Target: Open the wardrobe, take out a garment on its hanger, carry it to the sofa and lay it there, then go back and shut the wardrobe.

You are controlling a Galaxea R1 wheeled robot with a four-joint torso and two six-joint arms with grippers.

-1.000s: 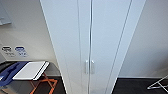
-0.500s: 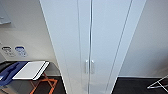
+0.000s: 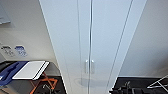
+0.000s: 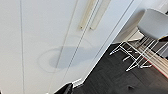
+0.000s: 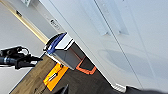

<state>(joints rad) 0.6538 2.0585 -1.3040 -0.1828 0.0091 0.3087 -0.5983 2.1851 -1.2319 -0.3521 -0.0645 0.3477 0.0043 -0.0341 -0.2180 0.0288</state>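
View: wardrobe [image 3: 90, 37] faced squarely, unchanged over the last second | Doors: shut, handles [image 3: 89, 66] at 6 o'clock | Jaws: state cannot be told | Task: opening not begun

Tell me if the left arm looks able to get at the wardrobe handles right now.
Probably yes. The wardrobe faces the robot with both doors shut, and its handles show near in the left wrist view, with nothing between them and the camera.

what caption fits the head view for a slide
Closed white wardrobe seen close up, its two handles side by side at the seam.
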